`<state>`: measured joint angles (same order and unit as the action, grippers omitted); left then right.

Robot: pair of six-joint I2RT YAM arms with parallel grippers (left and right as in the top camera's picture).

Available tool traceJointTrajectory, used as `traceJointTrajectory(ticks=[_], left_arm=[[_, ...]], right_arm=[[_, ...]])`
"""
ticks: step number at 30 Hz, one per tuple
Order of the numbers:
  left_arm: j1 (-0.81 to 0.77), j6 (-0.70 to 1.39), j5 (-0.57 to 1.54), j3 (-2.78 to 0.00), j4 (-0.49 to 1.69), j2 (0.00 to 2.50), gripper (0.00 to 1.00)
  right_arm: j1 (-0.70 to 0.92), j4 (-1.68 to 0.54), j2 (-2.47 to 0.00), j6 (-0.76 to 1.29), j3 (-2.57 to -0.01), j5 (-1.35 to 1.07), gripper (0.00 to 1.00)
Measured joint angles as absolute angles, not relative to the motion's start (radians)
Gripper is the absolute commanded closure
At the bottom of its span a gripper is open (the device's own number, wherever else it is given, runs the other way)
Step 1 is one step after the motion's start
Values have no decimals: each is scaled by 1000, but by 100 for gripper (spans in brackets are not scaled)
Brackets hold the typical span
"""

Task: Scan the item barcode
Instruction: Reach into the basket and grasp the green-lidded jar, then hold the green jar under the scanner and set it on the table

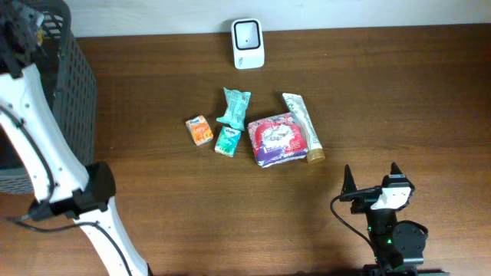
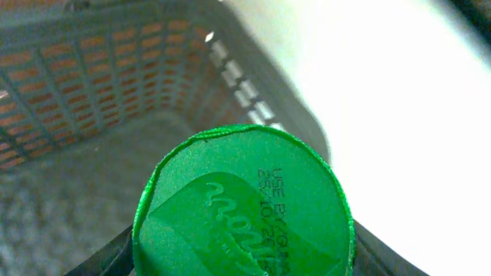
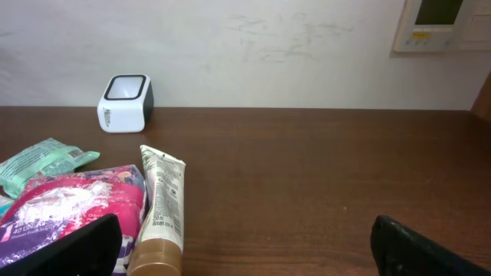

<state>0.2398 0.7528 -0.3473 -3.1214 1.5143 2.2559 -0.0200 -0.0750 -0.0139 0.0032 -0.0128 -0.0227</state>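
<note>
A round green container end (image 2: 244, 207), stamped with a use-by date, fills the left wrist view. My left gripper (image 2: 244, 264) is shut on it, a dark finger against each side, above the grey mesh basket (image 2: 84, 84). Overhead, that gripper (image 1: 19, 27) is over the basket (image 1: 77, 100) at the far left, and the green container is hidden there. The white barcode scanner (image 1: 248, 33) stands at the table's back edge. My right gripper (image 1: 370, 184) stands open near the front right, with nothing between its fingers (image 3: 73, 249).
In mid-table lie an orange pack (image 1: 200, 129), two teal packets (image 1: 234, 107), a pink and purple pack (image 1: 276, 139) and a white tube with a brown cap (image 1: 303, 126). The tube (image 3: 161, 211) lies just left of my right gripper's span. The scanner (image 3: 126, 93) faces it.
</note>
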Motion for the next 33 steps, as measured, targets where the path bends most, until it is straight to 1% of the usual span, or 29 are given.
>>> traceJointTrajectory(ticks=[4, 8, 12, 14, 16, 17, 19, 20, 23, 27, 28, 29, 30, 31, 33], left_arm=[[142, 752, -304, -3123, 1541, 2172, 48], [-38, 740, -189, -3089, 1631, 2169, 46], [-173, 674, -165, -2962, 1658, 2185, 46], [-220, 657, -175, -2819, 1634, 2203, 46], [-236, 646, -185, -2712, 1562, 2216, 46], [-246, 632, -191, -2605, 1463, 2218, 46], [-258, 620, -194, -2468, 1356, 2231, 46], [-263, 616, -194, -2381, 1266, 2227, 45], [-280, 601, -191, -2157, 1116, 2233, 44], [-307, 585, -191, -1991, 966, 2236, 43], [-316, 582, -191, -1954, 952, 2236, 39], [-324, 582, -191, -1929, 941, 2237, 22], [-330, 582, -191, -1916, 937, 2237, 20], [-333, 580, -191, -1914, 936, 2237, 8], [-336, 573, -192, -1914, 929, 2237, 3]], right_arm=[[-20, -75, -14, 4, -13, -23, 1], [-20, -75, -14, 4, -13, -23, 1], [-20, -75, -14, 4, -13, -23, 1], [-20, -75, -14, 3, -13, -23, 1], [-20, -75, -14, 3, -13, -23, 1], [-20, -75, -14, 3, -13, -23, 1], [-20, -75, -14, 4, -13, -23, 1], [-20, -75, -14, 3, -13, -23, 1], [-20, -75, -14, 3, -13, -22, 1], [-20, -75, -14, 4, -13, -23, 1], [-20, -75, -14, 4, -13, -23, 1], [-20, -75, -14, 3, -13, -23, 1], [-20, -75, -14, 3, -13, -23, 1], [-20, -75, -14, 4, -13, -23, 1], [-20, -75, -14, 3, -13, -23, 1]])
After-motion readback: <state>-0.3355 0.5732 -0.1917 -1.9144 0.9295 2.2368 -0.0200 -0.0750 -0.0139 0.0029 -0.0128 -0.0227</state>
